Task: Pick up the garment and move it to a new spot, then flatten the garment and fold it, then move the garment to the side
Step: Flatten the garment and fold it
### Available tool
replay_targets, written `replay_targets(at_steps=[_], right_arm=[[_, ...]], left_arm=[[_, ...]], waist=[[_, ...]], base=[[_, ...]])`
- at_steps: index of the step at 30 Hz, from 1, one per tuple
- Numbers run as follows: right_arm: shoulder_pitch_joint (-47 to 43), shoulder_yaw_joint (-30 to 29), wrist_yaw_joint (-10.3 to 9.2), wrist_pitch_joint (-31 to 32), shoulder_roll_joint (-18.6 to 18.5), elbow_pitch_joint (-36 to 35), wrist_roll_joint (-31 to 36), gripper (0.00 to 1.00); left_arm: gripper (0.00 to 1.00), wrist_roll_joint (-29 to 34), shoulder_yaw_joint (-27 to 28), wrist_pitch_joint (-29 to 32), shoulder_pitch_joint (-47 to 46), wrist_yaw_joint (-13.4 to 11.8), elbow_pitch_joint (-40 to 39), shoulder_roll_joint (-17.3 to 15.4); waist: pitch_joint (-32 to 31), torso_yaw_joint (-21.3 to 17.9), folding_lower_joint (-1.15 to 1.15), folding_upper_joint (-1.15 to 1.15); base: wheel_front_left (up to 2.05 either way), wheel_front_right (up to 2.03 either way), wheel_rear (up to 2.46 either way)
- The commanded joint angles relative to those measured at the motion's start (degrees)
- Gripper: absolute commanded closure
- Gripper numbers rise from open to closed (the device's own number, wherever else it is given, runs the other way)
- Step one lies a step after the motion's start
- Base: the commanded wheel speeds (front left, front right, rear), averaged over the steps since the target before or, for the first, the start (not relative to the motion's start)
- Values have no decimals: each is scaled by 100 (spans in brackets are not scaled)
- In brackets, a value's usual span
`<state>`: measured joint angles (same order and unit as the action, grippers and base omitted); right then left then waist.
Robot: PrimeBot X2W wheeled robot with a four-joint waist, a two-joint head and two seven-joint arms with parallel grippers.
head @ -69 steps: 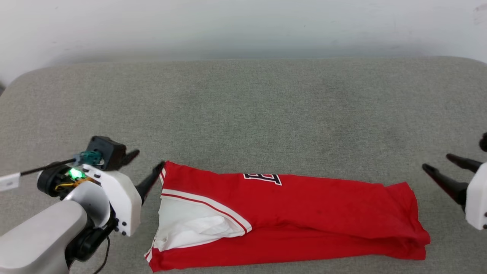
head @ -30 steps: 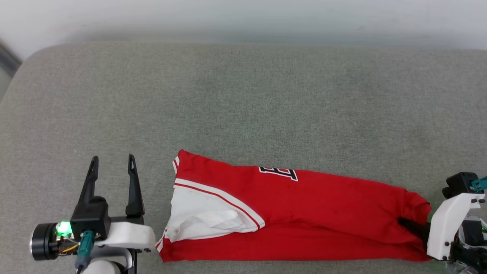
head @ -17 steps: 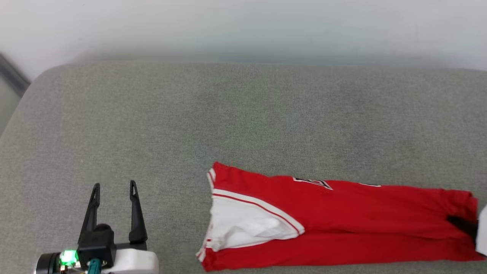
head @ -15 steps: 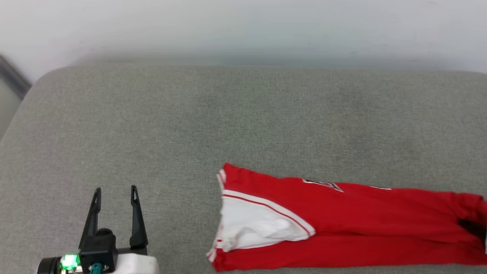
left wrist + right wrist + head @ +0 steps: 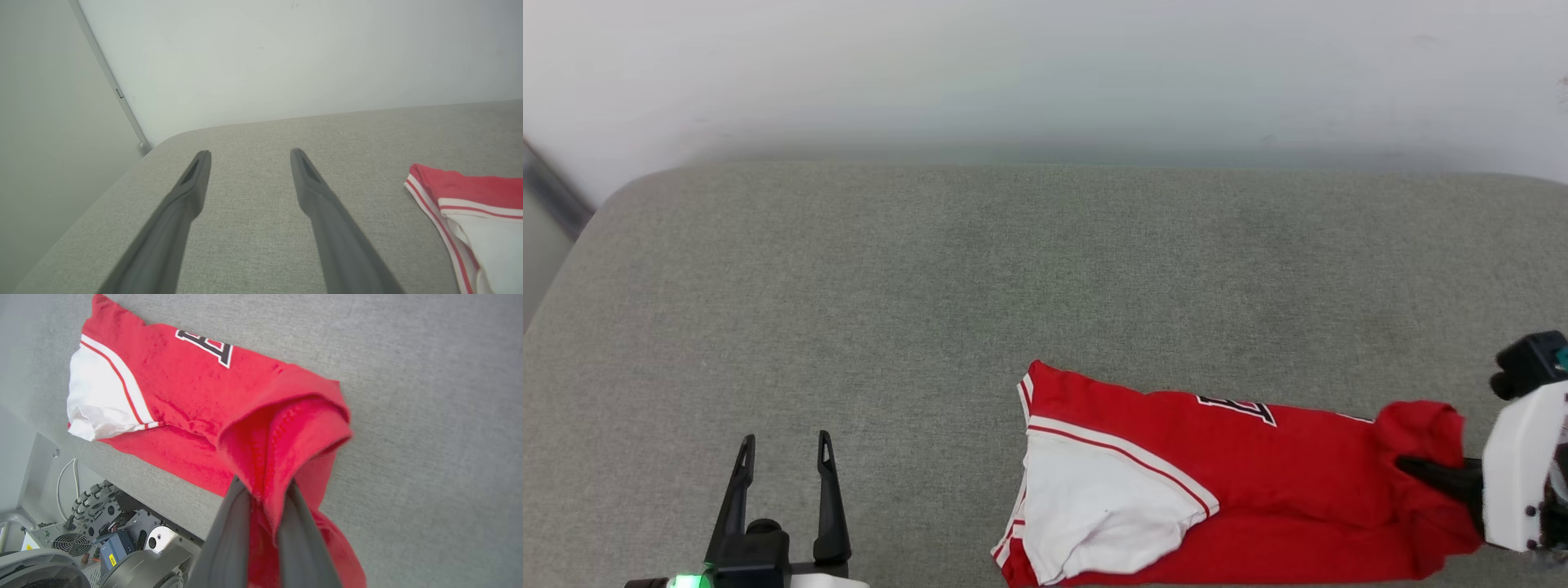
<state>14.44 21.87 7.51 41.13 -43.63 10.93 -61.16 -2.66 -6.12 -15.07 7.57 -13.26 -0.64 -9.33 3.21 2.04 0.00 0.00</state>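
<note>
Right wrist view: right gripper (image 5: 263, 484) clamped on the garment's (image 5: 184, 384) bunched red end, likely for folding it over. Left gripper (image 5: 250, 153) spread wide, empty; well clear.

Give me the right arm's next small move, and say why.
Probably carry the pinched end over the garment toward the white sleeve, making a fold. The right gripper is shut on the raised, bunched red end, the rest lies in a long strip, and the left gripper stands open, apart from it.
</note>
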Motion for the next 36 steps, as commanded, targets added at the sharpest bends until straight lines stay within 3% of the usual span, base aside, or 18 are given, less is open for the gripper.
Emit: replay_targets(at_steps=[1, 7, 13, 21, 28, 32, 33, 34, 36], right_arm=[[70, 73, -5, 78, 81, -276, 24, 100], [589, 616, -5, 472, 536, -1115, 349, 100], [1547, 1650, -5, 751, 1274, -1038, 793, 100], [2586, 2838, -4, 426, 2246, 231, 1258, 100], [2877, 3741, -7, -93, 2724, 1653, 1562, 100], [2888, 4051, -7, -421, 2845, 2027, 1448, 100], [2935, 4099, -7, -529, 2836, 2026, 1420, 55], [2966, 4099, -7, -664, 2823, 1992, 1325, 0], [3087, 4094, -7, -977, 2724, 1815, 1256, 0]], left_arm=[[0, 57, 16, -12, 20, 18, -10, 8], [0, 122, 7, -12, -132, 77, -15, 62], [0, 180, -52, -12, -378, 162, 33, 106], [0, 208, -173, -12, -742, 252, 74, 197], [0, 241, -238, -12, -929, 270, 118, 240], [0, 229, -215, -12, -862, 250, 150, 231], [0, 228, -204, -12, -831, 247, 164, 221], [0, 227, -195, -12, -796, 242, 176, 210], [0, 222, -176, -12, -752, 238, 200, 185]], waist=[[15, 8, 0, 0], [172, 78, 0, 0], [420, 205, 0, 0], [836, 436, 0, 0], [1030, 533, 0, 0], [969, 476, 0, 0], [933, 454, 0, 0], [884, 430, 0, 0], [772, 371, 0, 0]], base=[[0, 0, 0], [0, 0, 0], [0, 0, 0], [0, 0, 0], [0, 0, 0], [0, 0, 0], [0, 0, 0], [0, 0, 0], [0, 0, 0]])
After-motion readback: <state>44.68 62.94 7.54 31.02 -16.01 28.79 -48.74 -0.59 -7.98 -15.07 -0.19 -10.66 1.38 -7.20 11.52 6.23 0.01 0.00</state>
